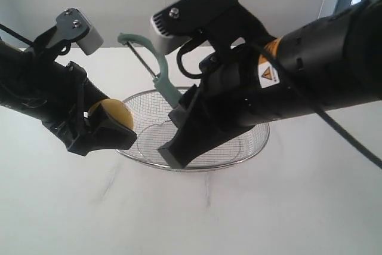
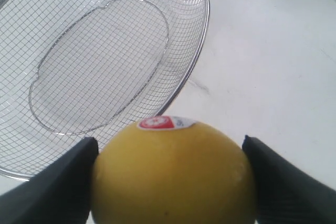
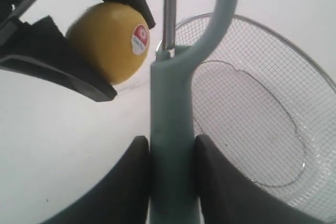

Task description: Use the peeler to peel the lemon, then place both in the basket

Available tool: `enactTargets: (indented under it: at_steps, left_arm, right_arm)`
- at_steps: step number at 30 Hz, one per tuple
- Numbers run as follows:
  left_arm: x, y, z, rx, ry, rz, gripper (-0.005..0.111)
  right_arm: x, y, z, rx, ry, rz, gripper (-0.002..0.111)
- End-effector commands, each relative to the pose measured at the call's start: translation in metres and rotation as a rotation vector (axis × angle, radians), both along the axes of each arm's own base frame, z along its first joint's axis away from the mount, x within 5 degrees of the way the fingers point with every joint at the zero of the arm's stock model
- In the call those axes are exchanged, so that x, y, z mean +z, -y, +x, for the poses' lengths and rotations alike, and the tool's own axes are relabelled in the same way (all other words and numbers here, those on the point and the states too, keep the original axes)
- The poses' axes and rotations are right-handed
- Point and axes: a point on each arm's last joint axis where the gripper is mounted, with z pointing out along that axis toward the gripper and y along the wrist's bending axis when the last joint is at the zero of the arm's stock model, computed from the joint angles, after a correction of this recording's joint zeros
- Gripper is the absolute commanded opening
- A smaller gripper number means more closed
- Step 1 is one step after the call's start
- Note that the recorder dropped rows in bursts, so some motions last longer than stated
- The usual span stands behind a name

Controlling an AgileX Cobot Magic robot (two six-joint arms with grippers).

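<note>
My left gripper (image 1: 102, 128) is shut on the yellow lemon (image 1: 113, 113), held above the table just left of the wire basket (image 1: 253, 149). A red and white sticker shows on the lemon (image 2: 173, 177) between the black fingers (image 2: 63, 182). My right gripper (image 1: 179, 129) is shut on the teal handle of the peeler (image 1: 160, 71), whose head and blade point up and left, above the basket's far rim. In the right wrist view the peeler (image 3: 172, 129) stands beside the lemon (image 3: 110, 40), apart from it, with the basket (image 3: 315, 77) behind.
The white table (image 1: 286, 207) stretches round the basket on all sides. The basket (image 2: 202, 35) holds nothing. The bulky right arm (image 1: 310, 70) hangs over the basket's right half.
</note>
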Motion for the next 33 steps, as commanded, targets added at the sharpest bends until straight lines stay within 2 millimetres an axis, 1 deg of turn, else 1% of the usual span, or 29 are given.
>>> enactTargets:
  at_steps: [1,7,10,13,15,20,23,26,28,33]
  left_arm:
    - [0.002,0.0,-0.001,0.008,-0.015,-0.017,0.0]
    - [0.002,0.0,-0.002,0.003,-0.021,-0.016,0.0]
    - [0.002,0.0,-0.002,0.002,-0.023,-0.018,0.0]
    - [0.002,0.0,-0.002,0.001,-0.024,-0.017,0.0]
    - [0.001,0.0,-0.002,-0.002,-0.028,-0.018,0.0]
    - [0.002,0.001,-0.003,-0.004,-0.038,-0.025,0.0]
    - [0.002,0.001,-0.003,-0.004,-0.038,-0.025,0.0]
    - [0.002,0.001,-0.003,-0.004,-0.038,-0.025,0.0]
    - [0.002,0.001,-0.003,-0.004,-0.038,-0.025,0.0]
    - [0.002,0.001,-0.003,-0.004,-0.038,-0.025,0.0]
  right_arm:
    - [0.008,0.012,-0.004,-0.042,0.025,-0.023,0.0]
    - [0.009,0.023,0.006,-0.157,0.118,-0.101,0.0]
    - [0.008,0.019,0.01,-0.166,0.137,-0.089,0.0]
    - [0.0,0.01,0.016,-0.148,0.135,-0.091,0.0]
    - [-0.011,0.002,0.023,-0.137,0.123,-0.117,0.0]
    - [-0.049,-0.02,0.039,-0.108,0.07,-0.195,0.0]
    - [-0.068,-0.03,0.045,-0.099,0.028,-0.207,0.0]
    - [-0.074,-0.036,0.045,-0.105,-0.025,-0.165,0.0]
    - [-0.074,-0.038,0.044,-0.101,-0.034,-0.152,0.0]
    - [-0.074,-0.05,0.029,-0.017,-0.019,-0.16,0.0]
